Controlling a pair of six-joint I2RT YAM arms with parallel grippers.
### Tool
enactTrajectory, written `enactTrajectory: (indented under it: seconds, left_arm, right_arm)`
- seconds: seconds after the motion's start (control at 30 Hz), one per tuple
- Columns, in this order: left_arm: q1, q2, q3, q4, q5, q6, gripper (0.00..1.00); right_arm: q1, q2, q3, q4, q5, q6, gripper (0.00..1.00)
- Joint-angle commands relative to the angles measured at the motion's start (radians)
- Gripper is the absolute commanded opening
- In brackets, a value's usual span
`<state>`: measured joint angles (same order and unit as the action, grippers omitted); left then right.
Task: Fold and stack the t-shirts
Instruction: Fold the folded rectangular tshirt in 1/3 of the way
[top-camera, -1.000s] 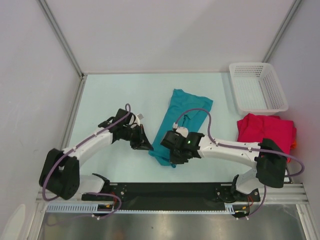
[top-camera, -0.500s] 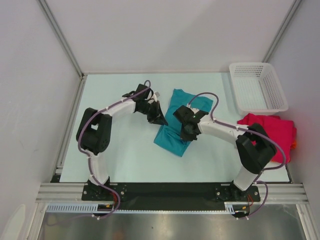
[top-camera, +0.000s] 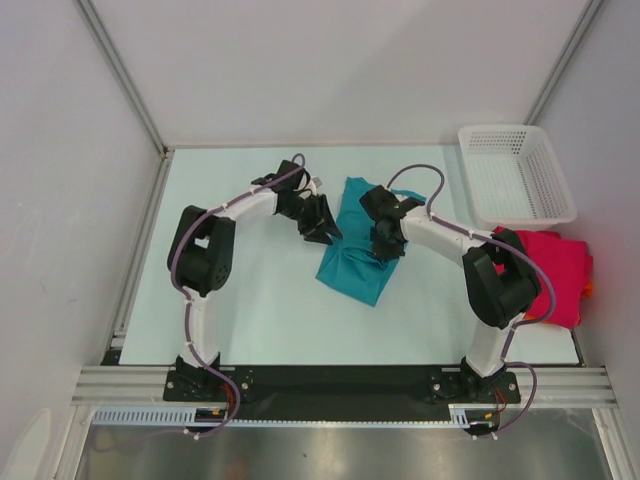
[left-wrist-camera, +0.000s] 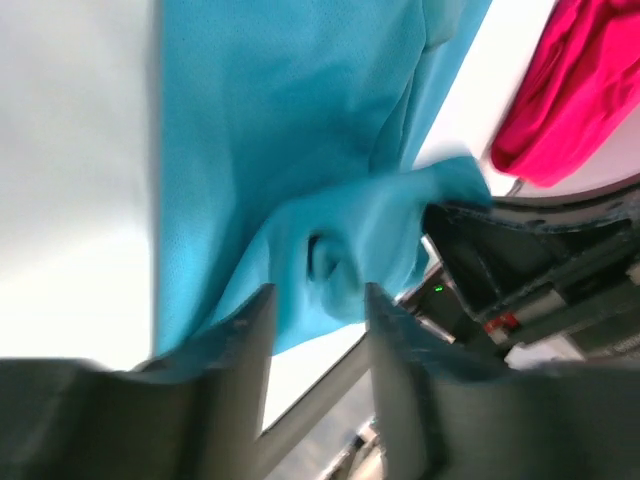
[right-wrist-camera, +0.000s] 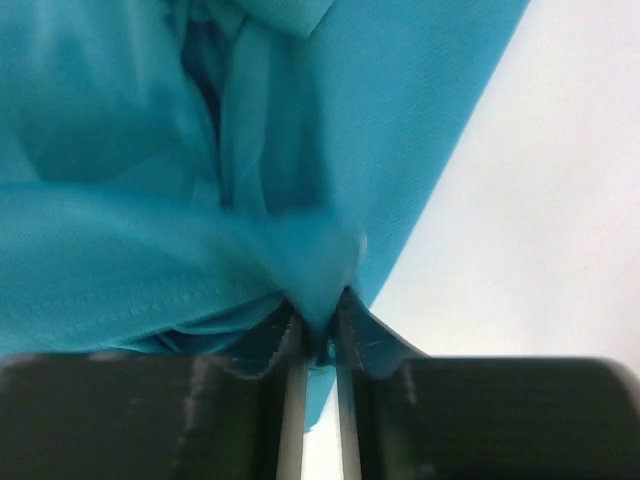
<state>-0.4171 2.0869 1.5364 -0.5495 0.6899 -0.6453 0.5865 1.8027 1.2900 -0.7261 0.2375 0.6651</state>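
You have both grippers on the teal t-shirt (top-camera: 352, 272), which lies folded in the middle of the table (top-camera: 250, 300).
Your right gripper (right-wrist-camera: 318, 318) is pinched narrow on a bunched fold; your left gripper (left-wrist-camera: 318, 300) stands partly apart at the shirt's left edge, with cloth loose in the gap. To the right the crimson t-shirt (top-camera: 558, 262) lies heaped, an orange edge (top-camera: 589, 290) beside it. The white basket (top-camera: 515, 175) sits farther back.

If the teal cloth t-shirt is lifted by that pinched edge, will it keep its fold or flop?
Probably flops: the teal cloth t-shirt bunches into soft folds where the right gripper pinches it. Likely light: a narrow pinch gathers it. Pushed, it would probably wrinkle rather than slide flat, given its creases.
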Motion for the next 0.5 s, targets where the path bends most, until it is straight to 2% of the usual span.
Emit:
enactTrajectory:
  seconds: [0.0, 0.03, 0.07, 0.17, 0.47]
  left_arm:
    - [0.026, -0.007, 0.039, -0.018, 0.034, 0.027, 0.62]
    - [0.027, -0.013, 0.037, -0.020, 0.036, 0.032, 0.94]
    - [0.029, -0.021, 0.028, -0.021, 0.036, 0.035, 1.00]
    - [0.029, -0.047, -0.001, -0.021, 0.027, 0.044, 1.00]
    - [0.031, -0.137, -0.198, 0.055, 0.020, 0.045, 1.00]
  right_arm:
    - [-0.016, 0.033, 0.069, -0.059, 0.046, -0.058, 0.31]
    - [-0.016, 0.041, 0.072, -0.071, 0.046, -0.062, 0.34]
    - [-0.016, 0.041, 0.072, -0.072, 0.046, -0.062, 0.40]
    - [-0.007, 0.023, 0.065, -0.078, 0.051, -0.062, 0.48]
    - [0.024, -0.106, 0.091, -0.145, 0.127, -0.050, 0.50]
